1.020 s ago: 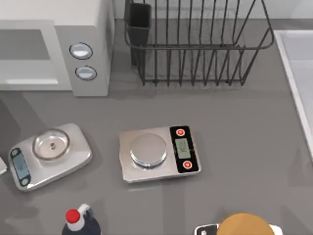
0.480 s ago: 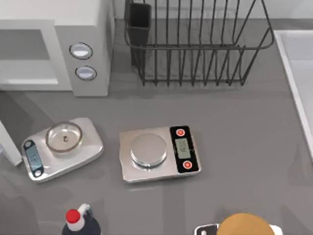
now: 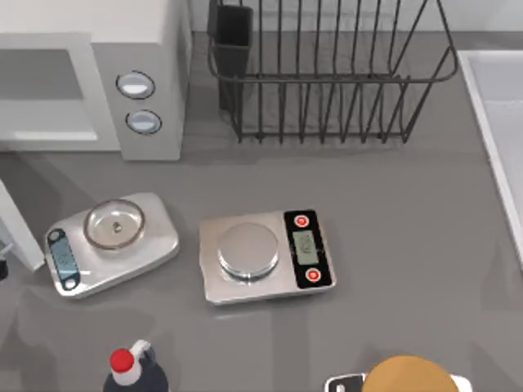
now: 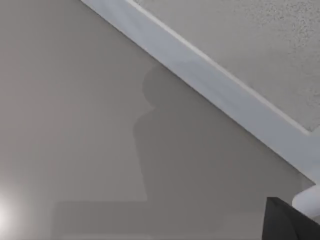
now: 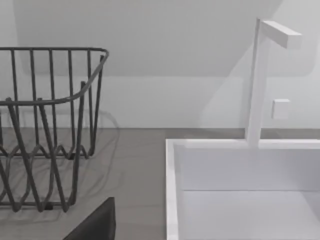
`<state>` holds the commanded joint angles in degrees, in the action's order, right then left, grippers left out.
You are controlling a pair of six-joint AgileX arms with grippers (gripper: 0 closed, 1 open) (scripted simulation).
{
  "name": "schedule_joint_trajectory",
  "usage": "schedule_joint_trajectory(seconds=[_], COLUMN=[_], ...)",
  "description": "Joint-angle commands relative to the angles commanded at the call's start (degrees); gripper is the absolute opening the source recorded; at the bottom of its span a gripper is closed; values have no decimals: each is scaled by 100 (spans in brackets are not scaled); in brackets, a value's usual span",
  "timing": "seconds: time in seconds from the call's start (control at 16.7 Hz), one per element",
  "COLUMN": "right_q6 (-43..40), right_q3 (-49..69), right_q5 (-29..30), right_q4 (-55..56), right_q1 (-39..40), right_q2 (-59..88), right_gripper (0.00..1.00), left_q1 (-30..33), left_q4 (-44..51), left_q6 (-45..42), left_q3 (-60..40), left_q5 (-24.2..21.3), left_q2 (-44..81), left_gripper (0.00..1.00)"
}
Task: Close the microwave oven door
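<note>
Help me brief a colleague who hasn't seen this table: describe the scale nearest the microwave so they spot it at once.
Start at the white microwave oven at the table's far left. Just in front of it lies a silver scale, turned at a slant. Unlike the square scale to its right with red buttons, it carries a clear round bowl and a blue display.

No legible text, brand, number or sign anywhere. Square scale near bench centre: green display shows marks, unreadable; two red round buttons on black strip carry tiny white symbols, unreadable. Rounded scale near bench left edge: bluish display, nothing readable. Microwave oven at far left corner: two round knobs on front panel, no markings legible. Wrist views: no lettering.
</note>
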<state>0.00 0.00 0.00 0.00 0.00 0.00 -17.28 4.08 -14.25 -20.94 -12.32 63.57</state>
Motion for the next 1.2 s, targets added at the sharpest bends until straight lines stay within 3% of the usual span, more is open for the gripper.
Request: schedule_joint_trajectory(seconds=[0.24, 0.48, 0.9, 1.2], right_q6=[0, 0, 0, 0], right_q3=[0, 0, 0, 0], right_q5=[0, 0, 0, 0], right_q4=[0, 0, 0, 0], right_q1=[0, 0, 0, 0], right_q2=[0, 0, 0, 0], right_gripper=[100, 100, 100, 100], left_q1=[1321, 2121, 2181, 2149], left_q4=[-38, 52, 31, -419], left_q6=[925, 1608, 1679, 1647], left_q3=[140, 146, 74, -595], left_q5=[858, 1392, 1423, 1387], left_q2=[-329, -386, -277, 776], left_gripper=[0, 0, 0, 0])
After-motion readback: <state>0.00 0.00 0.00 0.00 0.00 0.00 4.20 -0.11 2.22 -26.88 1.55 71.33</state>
